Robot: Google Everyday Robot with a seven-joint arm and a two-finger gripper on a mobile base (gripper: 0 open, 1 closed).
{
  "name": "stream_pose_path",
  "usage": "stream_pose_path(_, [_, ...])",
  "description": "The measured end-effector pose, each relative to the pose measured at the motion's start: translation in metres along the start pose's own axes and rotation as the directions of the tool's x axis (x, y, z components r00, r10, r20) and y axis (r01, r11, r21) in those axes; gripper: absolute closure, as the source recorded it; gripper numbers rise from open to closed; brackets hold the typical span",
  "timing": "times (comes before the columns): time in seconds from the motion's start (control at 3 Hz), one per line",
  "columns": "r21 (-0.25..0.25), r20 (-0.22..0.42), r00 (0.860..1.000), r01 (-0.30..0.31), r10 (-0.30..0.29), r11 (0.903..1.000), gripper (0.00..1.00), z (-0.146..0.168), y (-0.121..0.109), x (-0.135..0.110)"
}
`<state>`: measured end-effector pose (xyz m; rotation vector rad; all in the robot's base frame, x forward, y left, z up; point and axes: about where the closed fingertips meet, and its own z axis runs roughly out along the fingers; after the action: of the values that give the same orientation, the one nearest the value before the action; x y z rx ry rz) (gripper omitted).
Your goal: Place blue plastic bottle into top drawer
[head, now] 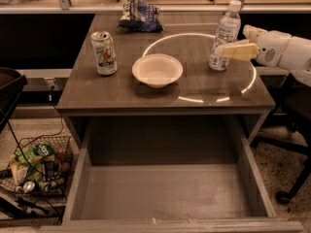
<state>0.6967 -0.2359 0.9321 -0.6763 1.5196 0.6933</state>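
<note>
- The blue plastic bottle (225, 33) stands upright at the far right of the grey table (121, 89), cap on, well apart from the white bowl (157, 70) and the soda can (104, 52).
- My gripper (231, 48) reaches in from the right at the bottle's lower label, right against it. My jaws stand wide open, and they have no hold on it yet.
- I judge it light if empty, with thin walls that give and slip under a squeeze. Being tall and narrow, it should topple at a nudge.
- Best hold, I think: the labelled middle, level and square, with moderate pressure. The label offers more friction than bare plastic.
- The top drawer (165, 193) gapes open at the near side, flat-bottomed and roomy. I would lay the bottle in low, since it may roll.
</note>
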Motion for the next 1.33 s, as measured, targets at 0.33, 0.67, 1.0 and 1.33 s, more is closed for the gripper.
stream_pose_path(0.33, [-0.053, 0.012, 1.0, 0.02, -0.019, 0.9984, 0.23, 0.018, 0.007, -0.001])
stream_pose_path(0.67, [-0.091, 0.021, 0.999, 0.044, -0.042, 0.9949, 0.47, 0.031, 0.011, -0.006])
stream_pose_path(1.0, [-0.094, 0.021, 0.999, 0.043, -0.041, 0.9947, 0.7, 0.033, 0.012, -0.006])
stream_pose_path(1.33, [-0.099, 0.021, 0.999, 0.042, -0.04, 0.9942, 0.93, 0.036, 0.014, -0.006])
